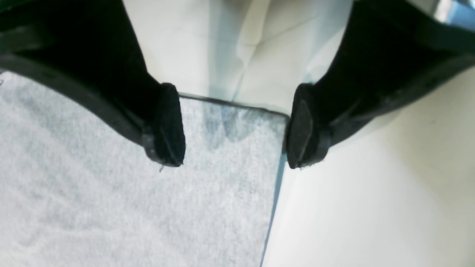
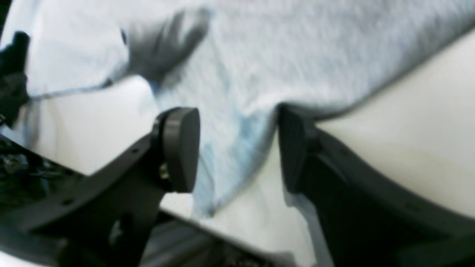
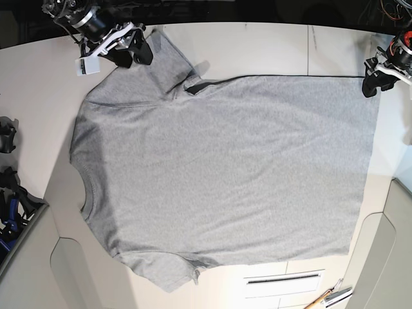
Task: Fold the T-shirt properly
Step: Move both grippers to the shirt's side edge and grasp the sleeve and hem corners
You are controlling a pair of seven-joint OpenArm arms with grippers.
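The heather-grey T-shirt [image 3: 225, 167] lies spread flat on the white table [image 3: 270, 48], neck to the left and hem to the right; no lettering shows. My right gripper [image 3: 132, 51] is at the far sleeve, top left. In the right wrist view it [image 2: 237, 148] is open, with the sleeve's edge [image 2: 241, 111] between the fingers and touching the right fingertip [image 2: 291, 148]. My left gripper [image 3: 373, 80] is at the far hem corner, top right. In the left wrist view it [image 1: 235, 128] is open, astride the shirt's corner [image 1: 237, 148].
A slotted panel [image 3: 283, 279] and a pen-like tool [image 3: 328, 297] lie near the front right edge. Black clamps [image 3: 9, 187] sit at the left edge. The table's rounded edges run along the left and right sides.
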